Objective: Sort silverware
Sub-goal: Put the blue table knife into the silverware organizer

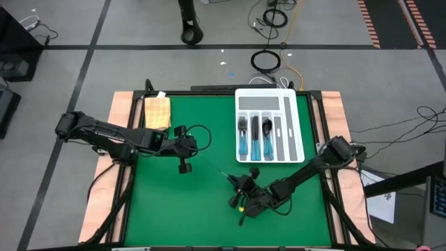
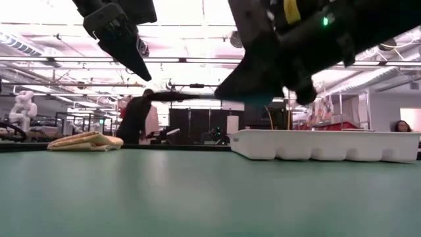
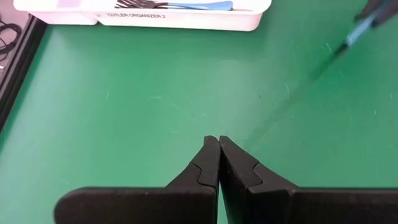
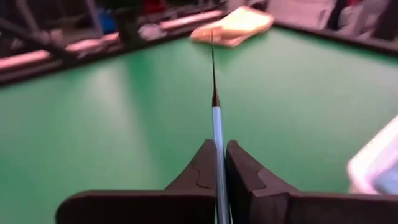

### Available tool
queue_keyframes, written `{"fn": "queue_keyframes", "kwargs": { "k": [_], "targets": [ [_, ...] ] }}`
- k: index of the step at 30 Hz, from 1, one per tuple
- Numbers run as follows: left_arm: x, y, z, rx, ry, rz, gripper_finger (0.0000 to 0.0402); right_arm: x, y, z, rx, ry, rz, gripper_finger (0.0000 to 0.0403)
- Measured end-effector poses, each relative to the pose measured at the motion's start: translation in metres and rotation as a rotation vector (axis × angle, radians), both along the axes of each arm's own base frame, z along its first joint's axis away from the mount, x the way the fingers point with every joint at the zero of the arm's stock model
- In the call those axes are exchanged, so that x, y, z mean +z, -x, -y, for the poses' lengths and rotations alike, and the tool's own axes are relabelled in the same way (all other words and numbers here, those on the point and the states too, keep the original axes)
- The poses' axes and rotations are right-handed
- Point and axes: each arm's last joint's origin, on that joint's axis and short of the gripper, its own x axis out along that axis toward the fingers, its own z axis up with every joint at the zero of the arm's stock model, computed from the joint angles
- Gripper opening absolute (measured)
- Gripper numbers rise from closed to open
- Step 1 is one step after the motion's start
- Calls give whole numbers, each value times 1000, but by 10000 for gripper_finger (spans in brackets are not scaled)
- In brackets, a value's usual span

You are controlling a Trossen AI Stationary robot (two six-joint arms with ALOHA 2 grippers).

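My right gripper (image 4: 218,163) has its jaws pinched on the light-blue handle of one piece of silverware, a thin knife (image 4: 214,106), as far as I can judge from its edge-on blade. I hold it lifted off the green bench (image 1: 174,202) near the front middle, its dark blade pointing away toward the folded tan cloth (image 1: 157,111) at the far left corner. My left gripper (image 3: 217,152) hovers over the bench's left-middle with jaws pressed together and empty.

The white tray (image 1: 300,150) sits at the far right. Forks (image 1: 242,136), knives and spoons (image 1: 261,138) with blue handles already lie in its left compartments, while the slots on its right look unfilled. I see no other loose pieces on the bench, so I judge the sorting nearly done: what remains is to carry this knife right and far to the tray and drop it in the second slot from the left, with the other knives
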Motion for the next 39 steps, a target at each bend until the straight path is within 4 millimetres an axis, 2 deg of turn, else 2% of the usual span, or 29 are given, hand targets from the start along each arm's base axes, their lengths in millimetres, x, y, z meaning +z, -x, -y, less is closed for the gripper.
{"fn": "queue_keyframes", "kwargs": {
  "k": [6, 10, 16, 19, 23, 29, 39],
  "targets": [
    [0, 0, 0, -1, 0, -3, 7, 19, 16, 9, -203, 69, 62, 1],
    [0, 0, 0, -1, 0, -2, 7, 30, 28, 20, -261, 81, 37, 1],
    [0, 0, 0, -2, -1, -2, 7, 37, 57, 43, -374, 70, -44, 1],
    [0, 0, 0, -2, -1, -1, 7, 38, 75, 52, -429, 32, -138, 0],
    [0, 0, 0, -8, -5, 1, 7, 37, 88, 59, -492, 1, -247, 0],
    [0, 0, 0, -8, -5, 0, 7, 38, 92, 71, -567, 1, -290, 0],
    [0, 0, 0, -29, -21, -6, 7, 24, 72, 103, -657, -61, -406, 0]
  ]
}}
